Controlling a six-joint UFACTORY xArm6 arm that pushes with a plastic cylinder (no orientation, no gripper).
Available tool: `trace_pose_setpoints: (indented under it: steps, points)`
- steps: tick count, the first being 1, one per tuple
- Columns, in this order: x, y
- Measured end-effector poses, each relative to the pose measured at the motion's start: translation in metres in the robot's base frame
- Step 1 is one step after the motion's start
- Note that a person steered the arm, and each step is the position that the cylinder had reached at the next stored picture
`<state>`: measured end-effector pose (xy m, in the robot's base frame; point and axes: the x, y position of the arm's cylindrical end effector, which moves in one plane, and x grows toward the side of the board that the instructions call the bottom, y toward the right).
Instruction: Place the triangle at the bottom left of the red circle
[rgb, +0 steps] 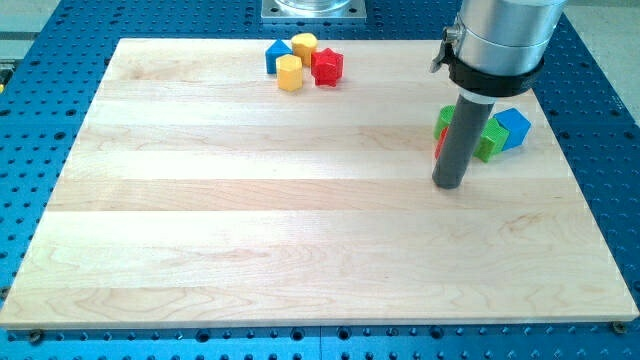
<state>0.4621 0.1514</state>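
Currently the blue triangle (277, 57) sits well up-left of my tip (449, 186).

red block (439, 143) mostly hidden behind rod (458, 135)

Pale matt wooden board (300, 230), glossy plastic blue cube (514, 127).

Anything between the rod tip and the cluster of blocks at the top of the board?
No. In the camera view only bare wooden board lies between my tip and the blue block, two yellow blocks and red block.
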Motion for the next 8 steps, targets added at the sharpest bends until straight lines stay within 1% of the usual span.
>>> trace_pose_setpoints:
  steps: [1,2,3,4,5,6,7,8]
  points:
    - [0.000,-0.001]
    - [0.000,-0.020]
    - [0.000,-0.081]
    - [-0.010,-0.189]
    - [-0.046,-0.307]
    - [-0.129,-0.343]
    - [-0.204,-0.347]
    - [-0.253,-0.347]
